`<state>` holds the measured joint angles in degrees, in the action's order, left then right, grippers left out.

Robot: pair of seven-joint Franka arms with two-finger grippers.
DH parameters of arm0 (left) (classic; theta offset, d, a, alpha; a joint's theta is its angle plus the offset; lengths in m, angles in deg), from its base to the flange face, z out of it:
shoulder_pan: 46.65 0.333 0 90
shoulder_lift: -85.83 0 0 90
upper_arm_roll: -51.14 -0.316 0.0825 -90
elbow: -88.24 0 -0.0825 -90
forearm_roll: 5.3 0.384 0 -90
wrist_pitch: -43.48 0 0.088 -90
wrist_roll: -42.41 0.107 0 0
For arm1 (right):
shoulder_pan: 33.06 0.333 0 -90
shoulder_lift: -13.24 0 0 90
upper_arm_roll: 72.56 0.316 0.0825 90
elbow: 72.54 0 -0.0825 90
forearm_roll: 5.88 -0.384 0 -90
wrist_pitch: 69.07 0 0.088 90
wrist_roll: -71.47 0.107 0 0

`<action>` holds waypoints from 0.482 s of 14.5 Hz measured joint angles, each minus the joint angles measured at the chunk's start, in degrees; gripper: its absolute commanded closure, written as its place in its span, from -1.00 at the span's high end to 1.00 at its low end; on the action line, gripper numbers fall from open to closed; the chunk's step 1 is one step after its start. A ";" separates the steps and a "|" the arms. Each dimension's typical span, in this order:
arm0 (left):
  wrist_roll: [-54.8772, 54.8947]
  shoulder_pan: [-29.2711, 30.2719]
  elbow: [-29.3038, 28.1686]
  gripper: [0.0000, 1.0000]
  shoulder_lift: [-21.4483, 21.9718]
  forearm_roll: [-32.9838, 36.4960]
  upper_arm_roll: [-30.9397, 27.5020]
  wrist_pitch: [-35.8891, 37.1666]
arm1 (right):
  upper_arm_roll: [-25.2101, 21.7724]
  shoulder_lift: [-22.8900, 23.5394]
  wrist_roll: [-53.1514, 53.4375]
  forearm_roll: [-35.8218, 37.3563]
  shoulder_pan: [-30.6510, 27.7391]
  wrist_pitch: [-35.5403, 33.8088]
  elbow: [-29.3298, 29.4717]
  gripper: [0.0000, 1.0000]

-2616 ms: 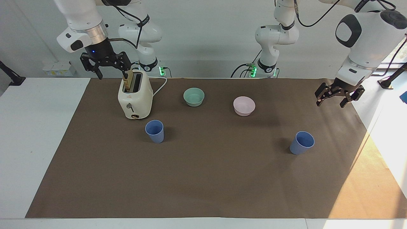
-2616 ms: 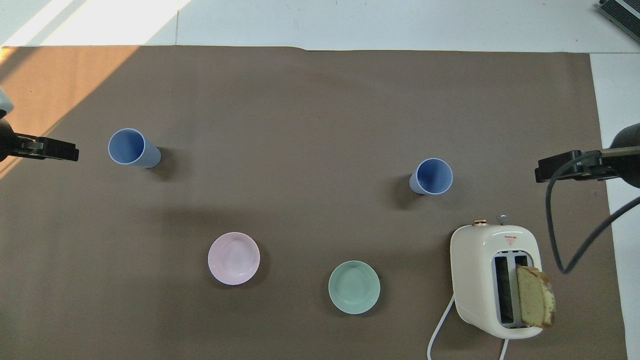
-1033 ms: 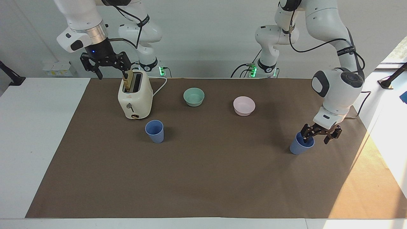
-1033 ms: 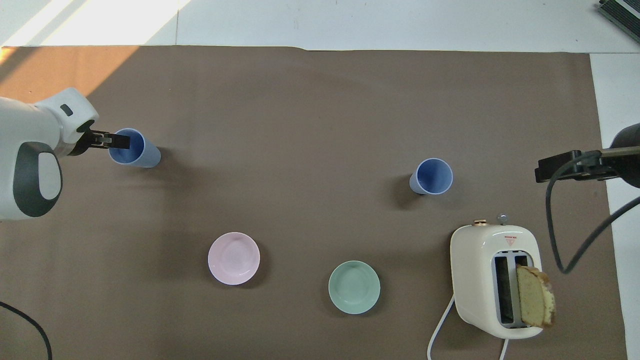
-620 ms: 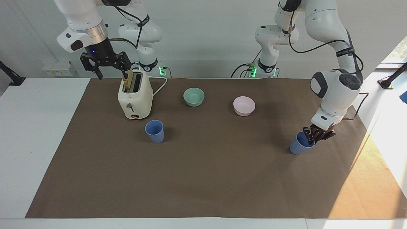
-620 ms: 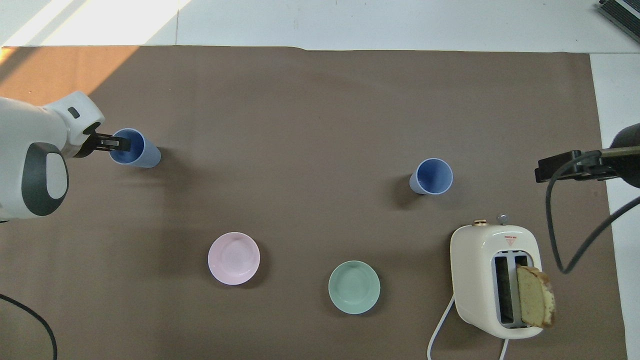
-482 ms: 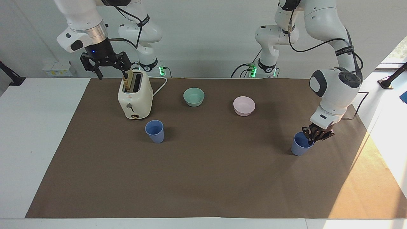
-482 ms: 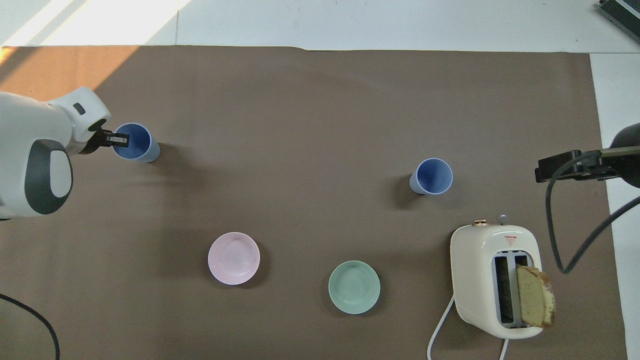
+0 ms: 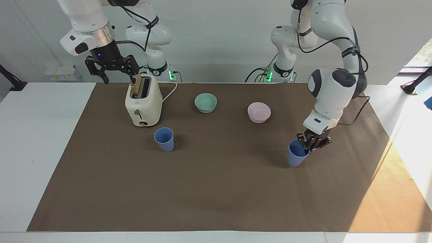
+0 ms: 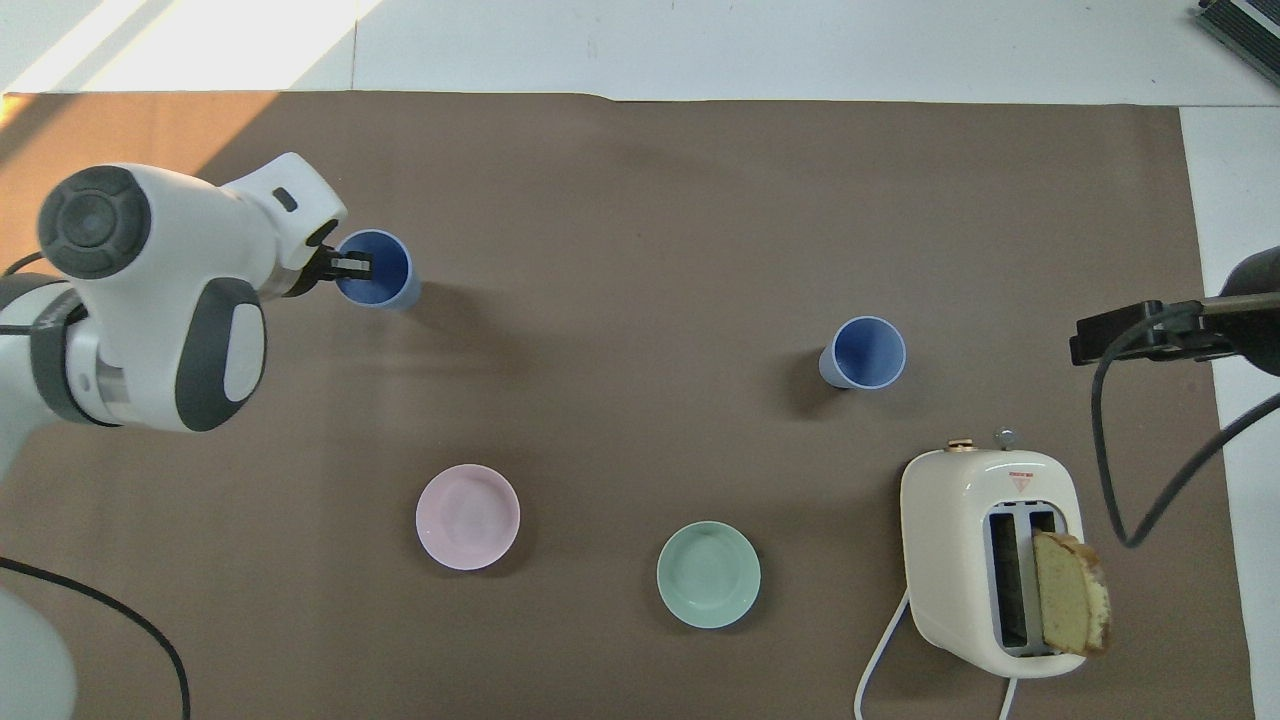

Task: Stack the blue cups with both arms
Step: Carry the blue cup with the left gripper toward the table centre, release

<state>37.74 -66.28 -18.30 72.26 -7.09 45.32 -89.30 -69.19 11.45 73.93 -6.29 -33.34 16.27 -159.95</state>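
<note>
left hand (image 9: 309,143): pinching the rim of one blue cup (image 9: 297,153), one finger inside it, over the brown mat | second blue cup (image 9: 164,139): standing just beside the toaster (image 9: 143,105), well apart from that hand | right hand (image 9: 112,67): waiting spread over the toaster

Brown mat (image 9: 216,189) covers most of the white table (image 9: 40,141). A cream toaster (image 9: 143,106) stands at the right arm's end, near the robots' edge, with a slice of bread (image 10: 1072,604) sticking up from one slot and a white cord (image 10: 875,660) trailing from it. A green bowl (image 9: 206,102) sits upright beside the toaster toward mid-table, and a pink bowl (image 9: 259,112) sits near it, toward the left arm's end.
</note>
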 measured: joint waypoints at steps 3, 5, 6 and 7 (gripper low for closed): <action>-9.18 -7.82 0.03 -1.00 -0.11 0.01 0.15 -0.29 | 0.00 0.00 0.00 0.00 0.00 0.00 0.00 1.00; -14.00 -11.85 0.02 -1.00 -0.66 0.00 0.22 -1.46 | 0.00 0.00 0.00 0.00 0.00 0.00 0.00 1.00; -15.89 -13.66 0.00 -1.00 -1.21 -0.01 0.27 -2.49 | 0.00 0.00 0.00 0.00 0.00 0.00 0.00 1.00; -17.18 -15.35 -0.01 -1.00 -1.81 -0.26 0.31 -3.21 | 0.00 0.00 0.00 0.00 0.00 0.00 0.00 1.00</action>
<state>20.57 -81.63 -18.31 70.46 -7.35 45.63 -92.52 -69.19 11.45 73.93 -6.29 -33.34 16.27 -159.95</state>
